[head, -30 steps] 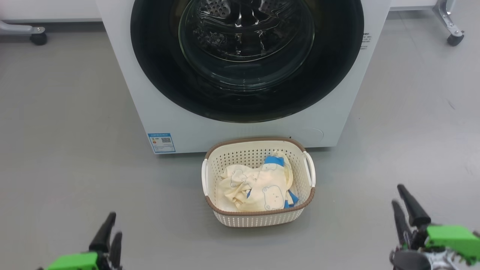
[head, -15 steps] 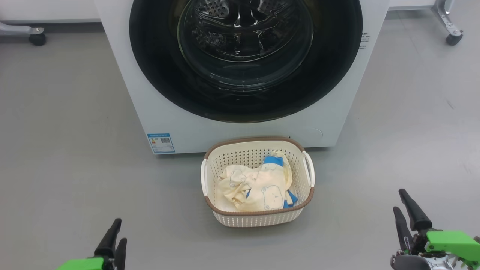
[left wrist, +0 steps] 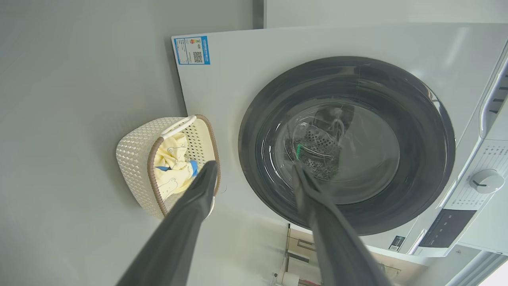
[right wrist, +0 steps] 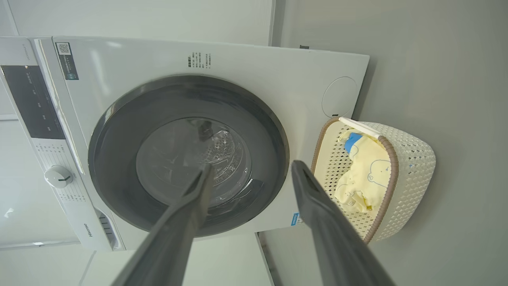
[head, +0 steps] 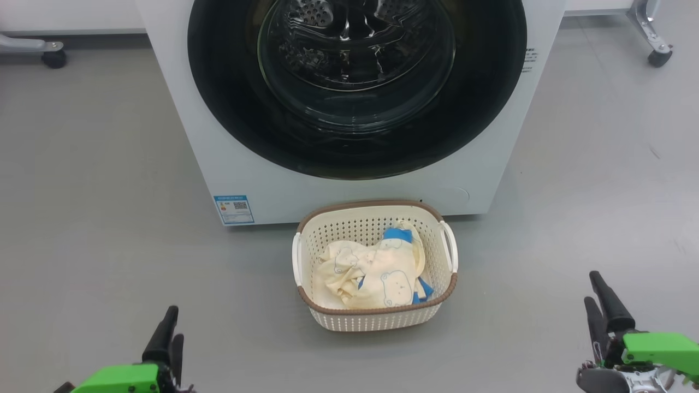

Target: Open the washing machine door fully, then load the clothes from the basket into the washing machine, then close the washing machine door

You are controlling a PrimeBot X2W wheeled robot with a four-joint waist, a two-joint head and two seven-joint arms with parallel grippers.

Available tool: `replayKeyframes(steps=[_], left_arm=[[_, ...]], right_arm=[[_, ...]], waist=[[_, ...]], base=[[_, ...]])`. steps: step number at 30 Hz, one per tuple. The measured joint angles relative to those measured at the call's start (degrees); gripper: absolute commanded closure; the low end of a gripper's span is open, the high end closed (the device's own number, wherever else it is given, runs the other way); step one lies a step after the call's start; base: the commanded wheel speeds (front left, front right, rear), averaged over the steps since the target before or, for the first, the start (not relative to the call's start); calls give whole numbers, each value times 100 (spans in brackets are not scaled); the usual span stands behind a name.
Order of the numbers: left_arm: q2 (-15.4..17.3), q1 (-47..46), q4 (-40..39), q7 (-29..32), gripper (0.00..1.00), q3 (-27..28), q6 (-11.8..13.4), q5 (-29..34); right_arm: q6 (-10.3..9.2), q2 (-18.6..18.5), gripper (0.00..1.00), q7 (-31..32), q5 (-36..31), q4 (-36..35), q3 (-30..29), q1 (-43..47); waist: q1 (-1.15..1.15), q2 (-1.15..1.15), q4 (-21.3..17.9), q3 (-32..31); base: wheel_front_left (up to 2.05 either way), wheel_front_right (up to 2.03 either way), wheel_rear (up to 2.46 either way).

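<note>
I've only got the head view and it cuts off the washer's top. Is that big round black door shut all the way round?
Observer: Yes; the left wrist view shows the large round glossy black washing machine door closed against the big white washing machine, its whole rim in sight.
Operator: Are my end effectors open?
Observer: Both: the left end effector and the right end effector have their fingers spread apart.
Operator: Controls up top?
Observer: A round white dial beside a dark flat panel.
</note>
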Motion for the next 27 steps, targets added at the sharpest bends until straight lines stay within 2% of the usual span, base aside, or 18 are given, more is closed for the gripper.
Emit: replayKeyframes(steps=[8,17,27], left_arm=[[33,-37,-23,-177,0,-80,46,479],[48,-94,-90,-333,0,-104,127,1315],[56,-125,-227,-483,0,-218,152,2615]], right_arm=[[0,-54,0,-151,-715,18,11,-52],[0,-80,0,-326,-2039,7,-8,-142],[0,-64,0,-446,-3192,-92,-22,-235]], waist=[[0,0,-10,-14],[0,0,-23,-11],[0,0,-30,-1]], base=[[0,0,0],[0,0,0],[0,0,0]])
